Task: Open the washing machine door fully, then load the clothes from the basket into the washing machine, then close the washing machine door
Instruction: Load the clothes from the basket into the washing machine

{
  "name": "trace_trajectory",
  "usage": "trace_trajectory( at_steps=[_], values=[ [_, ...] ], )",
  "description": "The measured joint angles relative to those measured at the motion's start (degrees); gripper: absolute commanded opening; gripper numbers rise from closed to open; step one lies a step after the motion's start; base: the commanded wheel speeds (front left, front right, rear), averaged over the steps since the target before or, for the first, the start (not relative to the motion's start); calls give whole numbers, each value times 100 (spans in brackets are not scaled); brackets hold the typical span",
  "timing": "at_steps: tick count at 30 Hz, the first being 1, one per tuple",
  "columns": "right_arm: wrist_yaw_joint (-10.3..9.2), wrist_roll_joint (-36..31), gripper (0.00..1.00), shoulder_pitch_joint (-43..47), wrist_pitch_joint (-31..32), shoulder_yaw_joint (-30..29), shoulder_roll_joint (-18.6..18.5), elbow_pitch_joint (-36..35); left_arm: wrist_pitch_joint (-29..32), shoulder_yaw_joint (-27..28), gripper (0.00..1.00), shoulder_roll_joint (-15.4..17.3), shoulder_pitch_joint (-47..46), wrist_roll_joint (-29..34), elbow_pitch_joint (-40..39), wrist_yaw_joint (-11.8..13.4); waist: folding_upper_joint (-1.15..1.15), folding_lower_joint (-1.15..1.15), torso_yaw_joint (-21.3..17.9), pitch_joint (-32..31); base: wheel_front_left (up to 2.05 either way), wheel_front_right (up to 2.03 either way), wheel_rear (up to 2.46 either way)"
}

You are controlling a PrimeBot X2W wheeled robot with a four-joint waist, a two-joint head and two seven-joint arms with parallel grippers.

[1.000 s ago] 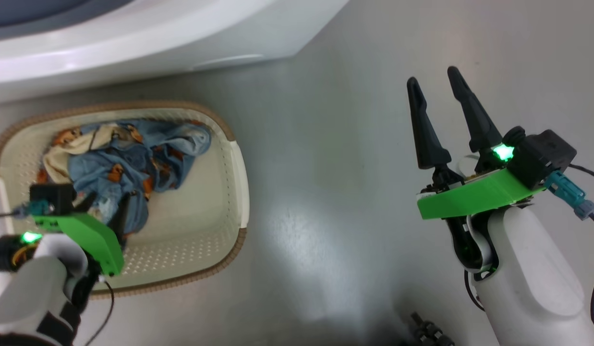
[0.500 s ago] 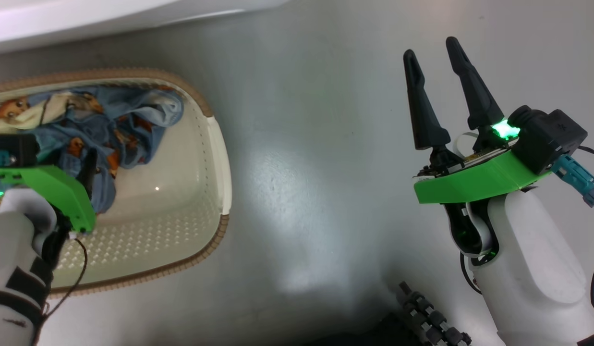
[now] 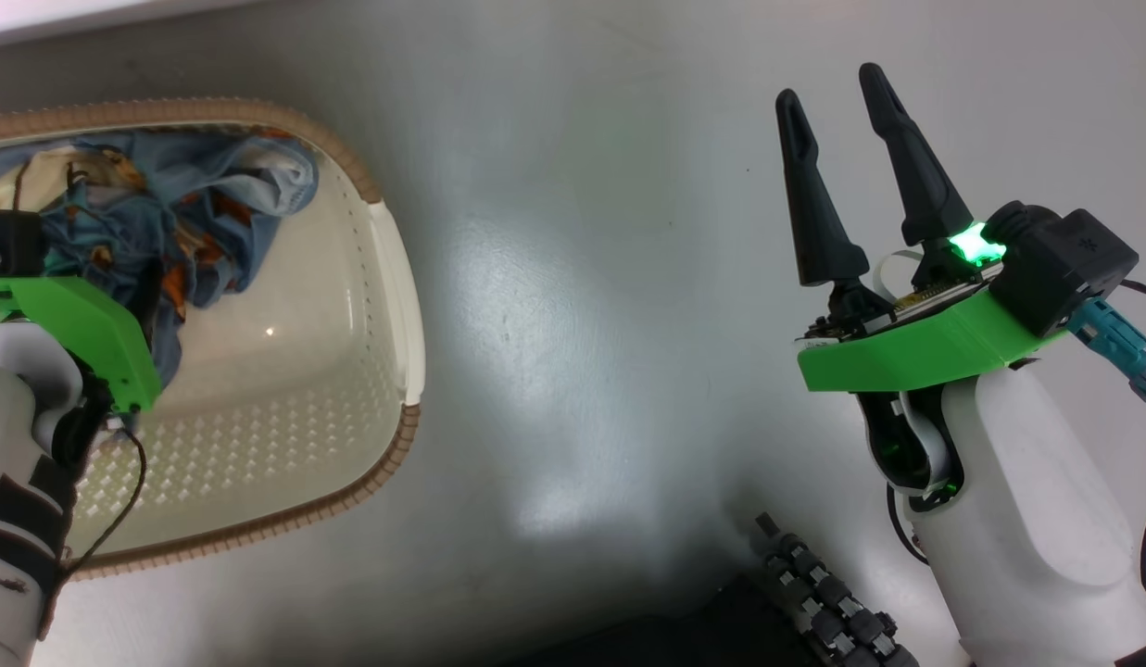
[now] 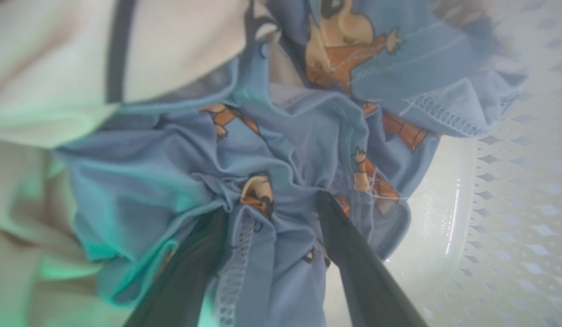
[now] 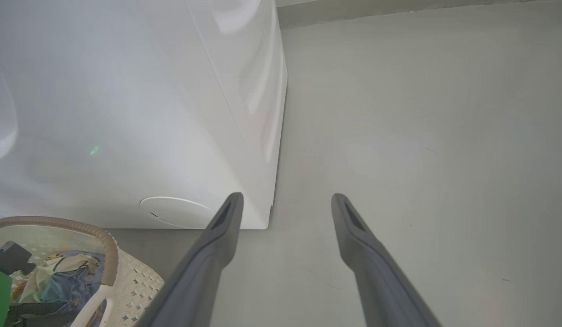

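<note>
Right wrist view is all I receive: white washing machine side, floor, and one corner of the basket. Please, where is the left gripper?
Observer: The left gripper is down inside the basket, its tips at the clothes.
Operator: Has it closed on them?
Observer: Not yet. In the left wrist view its jaws stand apart with a blue fold between them.
Operator: Is the basket full?
Observer: No. In the head view the clothes lie bunched at the end towards the machine, and the rest of the basket's bottom is bare.
</note>
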Motion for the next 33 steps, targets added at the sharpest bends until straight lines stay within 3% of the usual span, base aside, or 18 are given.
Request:
trace_trajectory(
  at_steps=[17,19,20,21,33],
  values=[
    [0,-2,100,1,0,25,3,-105,432,-353,99,90,-102,-316,-70,0,0,0,-133,111,0,0,0],
    [0,-2,100,1,0,27,4,-105,457,-388,51,101,-103,-355,-83,0,0,0,-143,107,0,0,0],
    [0,-2,100,1,0,29,4,-105,472,-404,33,109,-103,-361,-88,0,0,0,-147,100,0,0,0],
    [0,-2,100,1,0,30,4,-104,479,-427,0,115,-103,-363,-91,1,0,0,-149,92,0,0,0],
    [0,-1,100,1,0,37,5,-64,397,-617,0,129,-66,-677,-144,1,0,0,-124,-106,0,0,0]
  ],
)
